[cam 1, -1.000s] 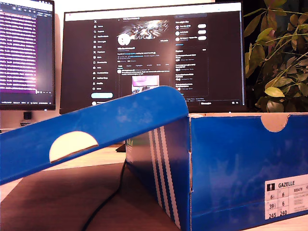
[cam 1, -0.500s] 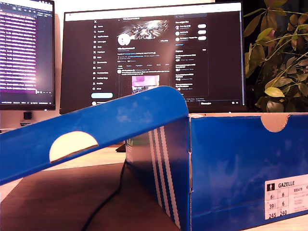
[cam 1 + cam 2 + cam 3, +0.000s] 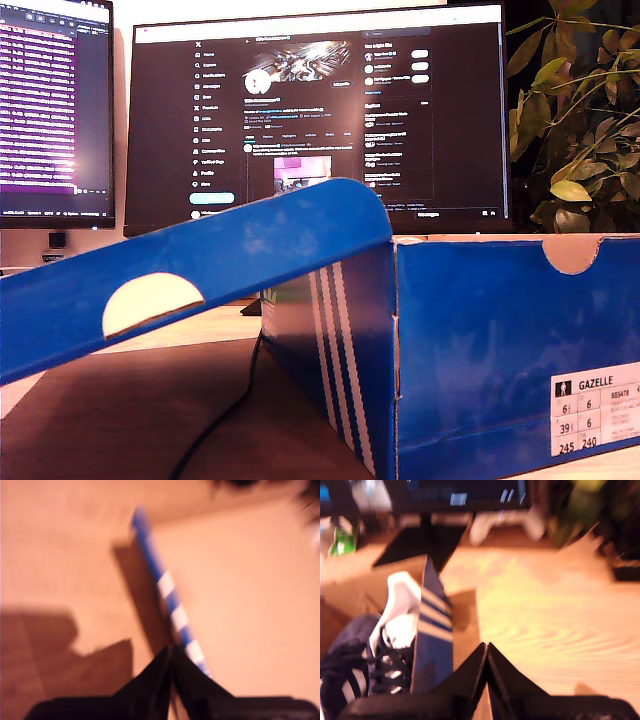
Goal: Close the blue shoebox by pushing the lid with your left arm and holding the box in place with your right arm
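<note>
While lid (image 3: pixel 190 265) slopes open, monitor (image 3: pixel 320 115), plant (image 3: pixel 580 120) stand behind shoebox (image 3: pixel 500 350).

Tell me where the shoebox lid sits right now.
The lid is still open, slanting down from the blue shoebox top edge toward the exterior view's left, in front of the big monitor.
</note>
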Robot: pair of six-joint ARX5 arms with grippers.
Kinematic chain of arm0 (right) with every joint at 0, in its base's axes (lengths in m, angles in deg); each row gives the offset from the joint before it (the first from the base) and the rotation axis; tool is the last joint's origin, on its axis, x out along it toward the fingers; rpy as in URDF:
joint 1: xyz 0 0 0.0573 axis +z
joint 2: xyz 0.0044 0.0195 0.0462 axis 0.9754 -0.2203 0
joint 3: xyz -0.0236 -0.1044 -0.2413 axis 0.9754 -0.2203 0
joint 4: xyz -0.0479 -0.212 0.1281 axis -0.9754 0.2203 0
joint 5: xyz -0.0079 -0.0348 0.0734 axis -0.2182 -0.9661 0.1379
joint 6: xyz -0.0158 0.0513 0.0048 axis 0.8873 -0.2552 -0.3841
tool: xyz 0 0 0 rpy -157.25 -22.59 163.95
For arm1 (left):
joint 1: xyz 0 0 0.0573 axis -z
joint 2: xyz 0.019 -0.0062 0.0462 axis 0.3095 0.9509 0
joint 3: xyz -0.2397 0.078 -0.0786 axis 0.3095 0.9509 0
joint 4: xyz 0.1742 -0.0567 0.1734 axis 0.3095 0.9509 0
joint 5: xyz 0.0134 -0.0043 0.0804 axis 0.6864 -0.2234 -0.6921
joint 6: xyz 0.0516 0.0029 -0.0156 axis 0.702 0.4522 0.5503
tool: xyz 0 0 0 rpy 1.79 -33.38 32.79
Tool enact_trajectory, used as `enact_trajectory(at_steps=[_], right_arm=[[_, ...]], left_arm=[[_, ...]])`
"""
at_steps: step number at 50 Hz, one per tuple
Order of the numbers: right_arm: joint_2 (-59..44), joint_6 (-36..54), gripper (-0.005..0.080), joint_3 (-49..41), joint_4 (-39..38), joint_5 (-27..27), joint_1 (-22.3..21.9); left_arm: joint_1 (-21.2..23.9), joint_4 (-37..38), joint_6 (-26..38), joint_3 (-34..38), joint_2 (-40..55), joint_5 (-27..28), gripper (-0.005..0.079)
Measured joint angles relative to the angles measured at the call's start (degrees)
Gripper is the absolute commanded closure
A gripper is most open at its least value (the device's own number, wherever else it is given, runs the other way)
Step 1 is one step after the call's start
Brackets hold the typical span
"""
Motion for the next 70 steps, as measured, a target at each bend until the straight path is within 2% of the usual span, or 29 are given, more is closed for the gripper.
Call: enact_trajectory(at_steps=[8,17,26,33,40,48,56,70], right_arm=[[-5.33,1.4,0.0764,1.57,-2.4,1.51,0.17],[-11.1,1.7,0.0764,1.99,-4.59,1.84,2.32],[-16.44,1.7,0.0764,1.99,-5.27,2.8,4.55],[-19.08,1.7,0.0764,1.99,-6.29,2.82,6.14],[-20.2,1.7,0.0764,1.99,-7.39,3.06,7.72],[-20.2,1.7,0.0764,1.99,-7.67,4.79,8.26],[-20.2,1.68,0.0764,1.99,-7.67,6.78,8.26],[-20.2,1.64,0.0764,1.99,-8.2,7.45,8.24]], left_arm=[[0.0,-0.13,0.02,0.0,6.58,3.37,0.0762],[0.02,-2.08,-0.04,0.0,12.48,8.13,0.0762],[0.02,-5.53,-0.13,0.0,14.34,12.46,0.0762],[0.02,-8.87,-2.91,0.0,14.32,16.0,0.0762],[0.02,-9.05,-3.48,-0.59,14.32,19.67,0.0762],[0.04,-8.92,-4.48,-5.55,14.32,23.56,0.0761],[1.16,-9.01,-5.73,-11.65,14.29,24.81,0.0762],[7.89,-9.49,-6.43,-18.78,14.29,24.37,0.0762]])
